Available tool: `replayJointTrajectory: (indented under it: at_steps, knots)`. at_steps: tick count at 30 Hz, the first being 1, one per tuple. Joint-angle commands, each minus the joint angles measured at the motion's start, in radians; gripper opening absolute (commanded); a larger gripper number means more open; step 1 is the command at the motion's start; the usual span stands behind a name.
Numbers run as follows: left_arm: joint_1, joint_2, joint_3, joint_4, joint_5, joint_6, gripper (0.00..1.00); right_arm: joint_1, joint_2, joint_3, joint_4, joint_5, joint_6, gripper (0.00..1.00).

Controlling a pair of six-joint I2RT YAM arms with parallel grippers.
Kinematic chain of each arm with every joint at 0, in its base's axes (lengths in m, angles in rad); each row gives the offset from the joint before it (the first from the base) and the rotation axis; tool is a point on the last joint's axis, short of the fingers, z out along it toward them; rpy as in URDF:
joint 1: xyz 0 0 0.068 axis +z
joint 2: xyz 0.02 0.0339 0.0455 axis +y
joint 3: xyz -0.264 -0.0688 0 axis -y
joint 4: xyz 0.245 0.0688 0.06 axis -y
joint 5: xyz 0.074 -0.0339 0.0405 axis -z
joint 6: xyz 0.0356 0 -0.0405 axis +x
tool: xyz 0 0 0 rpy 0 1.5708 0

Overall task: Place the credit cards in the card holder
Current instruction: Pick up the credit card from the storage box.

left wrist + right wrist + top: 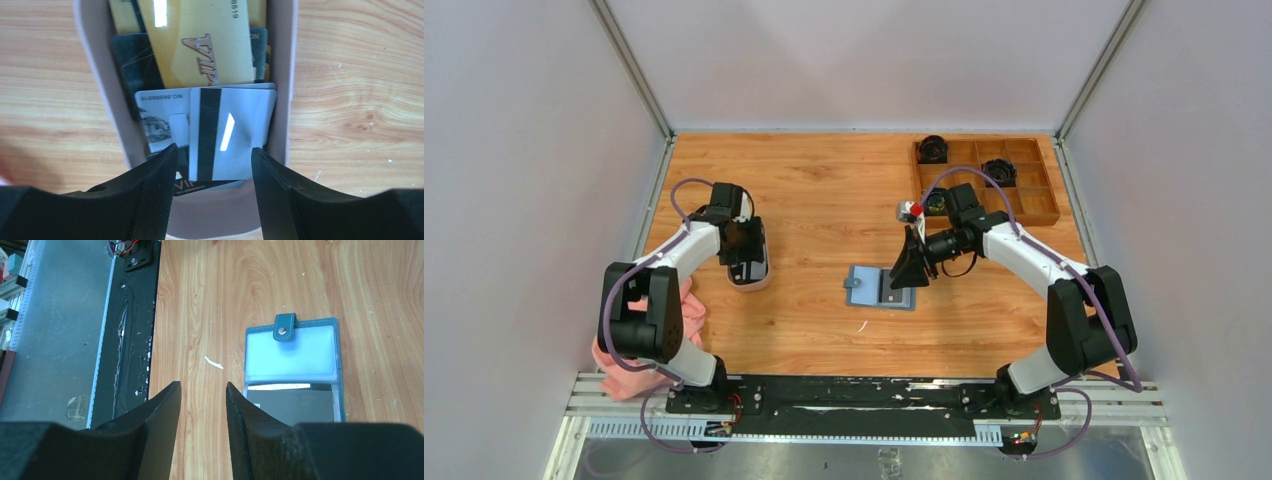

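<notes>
Listing the pick first: credit cards — a loose pile in a white oval dish on the left of the desk, directly beneath the left claw. Topmost is a silver card, magnetic stripe up. Its long axis runs along the dish, away from the wrist, so the jaws would close across its short side. Left claw: released, fingers parted and flanking that card, a sliver of gap at one finger, no grip evident. Card holder — teal, lying open and flat at mid-desk, well apart from the dish, nearer the right arm. Right claw: released, empty, hovering just beside the holder, which lies off to one side of its jaws, not between them.
</notes>
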Motion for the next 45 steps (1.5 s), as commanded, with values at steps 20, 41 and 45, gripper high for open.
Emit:
replayJointTrajectory:
  at_steps: [20,41,45]
  knots:
    - [0.073,0.031,-0.098,0.150,0.317,-0.121,0.54,0.013,0.007,0.018,-0.026,-0.008,0.005,0.42]
    - [0.159,-0.024,-0.214,0.388,0.614,-0.307,0.45,0.013,0.007,0.014,-0.026,-0.002,-0.002,0.42]
    - [0.159,-0.030,-0.223,0.412,0.631,-0.326,0.42,0.014,0.008,0.014,-0.027,-0.002,-0.005,0.42]
